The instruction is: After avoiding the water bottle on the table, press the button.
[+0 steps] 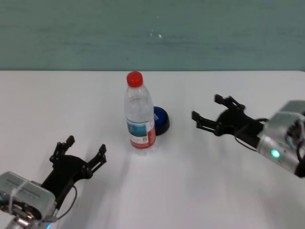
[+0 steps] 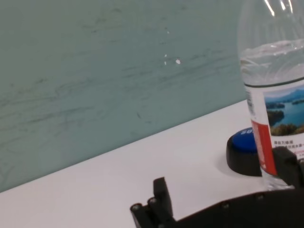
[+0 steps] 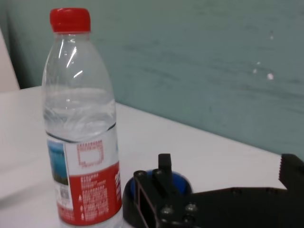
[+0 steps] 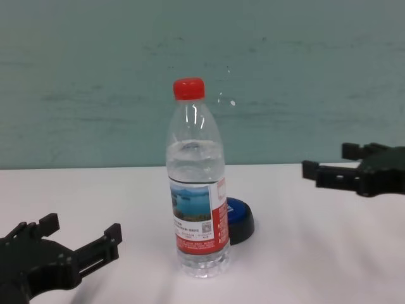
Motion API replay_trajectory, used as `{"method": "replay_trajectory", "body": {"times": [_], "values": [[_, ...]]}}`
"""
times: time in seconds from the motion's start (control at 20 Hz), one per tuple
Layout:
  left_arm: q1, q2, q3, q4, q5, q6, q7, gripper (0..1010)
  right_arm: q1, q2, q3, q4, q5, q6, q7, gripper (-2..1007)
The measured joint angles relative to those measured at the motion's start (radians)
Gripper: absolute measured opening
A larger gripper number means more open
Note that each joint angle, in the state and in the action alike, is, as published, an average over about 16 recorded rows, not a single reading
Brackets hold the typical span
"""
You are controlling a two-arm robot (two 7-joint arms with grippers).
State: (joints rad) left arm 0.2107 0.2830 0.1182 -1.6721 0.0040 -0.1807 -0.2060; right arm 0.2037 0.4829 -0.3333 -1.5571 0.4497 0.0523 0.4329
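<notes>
The water bottle (image 1: pixel 140 119) stands upright mid-table, clear with a red cap and a lake-picture label; it also shows in the chest view (image 4: pixel 195 202). The button (image 1: pixel 162 120), blue on a black base, sits right behind it to the right, partly hidden by it, and shows in the chest view (image 4: pixel 241 221). My right gripper (image 1: pixel 206 107) is open and empty, above the table to the right of the button, pointing toward it. The right wrist view shows the bottle (image 3: pixel 80 133) and the button (image 3: pixel 183 183) beyond its fingers. My left gripper (image 1: pixel 86 144) is open and empty at the near left.
The white table (image 1: pixel 214 181) runs back to a teal wall (image 1: pixel 152 33). Bare tabletop lies between the right gripper and the button. The left wrist view shows the bottle (image 2: pixel 273 95) and the button (image 2: pixel 242 152) near the wall.
</notes>
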Motion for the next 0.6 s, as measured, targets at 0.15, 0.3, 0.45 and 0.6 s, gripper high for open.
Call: {"method": "replay_trajectory", "body": {"times": [0.15, 0.3, 0.45, 0.6], "values": [[0.000, 0.000, 0.000, 0.000, 0.000, 0.000, 0.000, 1000, -0.062, 0.002, 0.032, -0.048, 0.012, -0.016, -0.034, 1004], [0.000, 0.000, 0.000, 0.000, 0.000, 0.000, 0.000, 1000, -0.114, -0.006, 0.060, -0.079, 0.021, -0.035, -0.062, 1004], [0.000, 0.000, 0.000, 0.000, 0.000, 0.000, 0.000, 1000, -0.156, -0.022, 0.085, -0.098, 0.029, -0.055, -0.086, 1004], [0.000, 0.000, 0.000, 0.000, 0.000, 0.000, 0.000, 1000, -0.188, -0.043, 0.104, -0.107, 0.033, -0.070, -0.107, 1004]]}}
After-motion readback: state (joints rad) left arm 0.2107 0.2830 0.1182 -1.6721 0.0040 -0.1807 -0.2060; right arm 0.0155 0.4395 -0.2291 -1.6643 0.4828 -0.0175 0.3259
